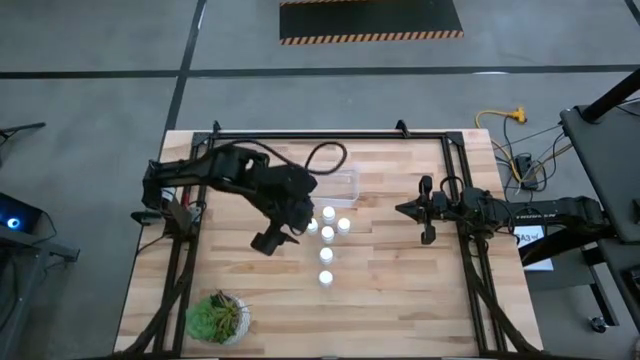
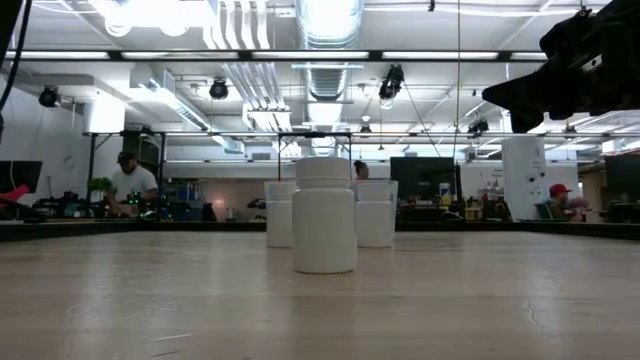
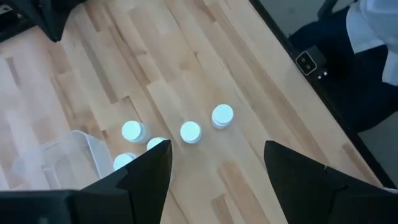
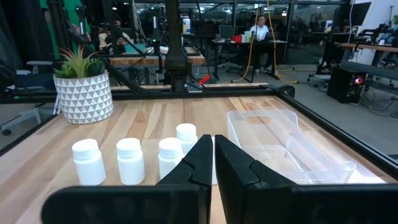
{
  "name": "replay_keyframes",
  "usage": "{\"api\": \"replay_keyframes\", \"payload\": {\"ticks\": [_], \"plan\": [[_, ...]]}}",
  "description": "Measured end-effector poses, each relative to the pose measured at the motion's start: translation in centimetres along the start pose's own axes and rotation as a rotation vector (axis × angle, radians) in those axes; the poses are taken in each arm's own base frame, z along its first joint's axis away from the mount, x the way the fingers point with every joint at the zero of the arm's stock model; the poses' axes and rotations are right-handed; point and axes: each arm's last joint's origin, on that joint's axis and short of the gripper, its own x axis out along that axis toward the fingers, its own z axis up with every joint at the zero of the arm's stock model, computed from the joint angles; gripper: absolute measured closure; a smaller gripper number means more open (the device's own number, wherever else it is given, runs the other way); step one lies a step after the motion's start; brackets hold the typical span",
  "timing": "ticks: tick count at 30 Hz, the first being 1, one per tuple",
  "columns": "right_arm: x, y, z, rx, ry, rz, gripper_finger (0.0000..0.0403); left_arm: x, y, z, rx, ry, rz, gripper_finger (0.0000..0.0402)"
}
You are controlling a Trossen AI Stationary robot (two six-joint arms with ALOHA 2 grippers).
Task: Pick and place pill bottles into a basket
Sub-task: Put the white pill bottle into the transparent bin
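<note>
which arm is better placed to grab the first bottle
Left, probably. The left tool hangs open over the table right beside the pill bottles, near the basket. The right tool is shut and sits farther off at the table's right side.

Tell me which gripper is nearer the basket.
Left. The left gripper hangs open just beside the basket, over the bottles. The right gripper sits shut farther off, past the basket's other end.

light wooden table (image 1: 400, 290), clear basket (image 1: 335, 183) near its far edge, white pill bottles (image 1: 327, 255) clustered mid-table beside it, potted plant (image 1: 216, 318) at a near corner
</note>
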Motion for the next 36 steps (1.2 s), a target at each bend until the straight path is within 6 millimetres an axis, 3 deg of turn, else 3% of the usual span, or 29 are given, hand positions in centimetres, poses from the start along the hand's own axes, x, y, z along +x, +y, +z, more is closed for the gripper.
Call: {"api": "replay_keyframes", "payload": {"ticks": [12, 36], "plan": [[0.0, 0.0, 0.0, 0.002, 0.001, 0.000, 0.0394, 3.3, -0.5, 0.7, -0.028, 0.108, 0.036, 0.0164], [0.0, 0.0, -0.6, 0.009, 0.061, -0.003, 0.0394, 13.8, 0.1, 1.6, -0.053, 0.290, -0.022, 0.0164]]}}
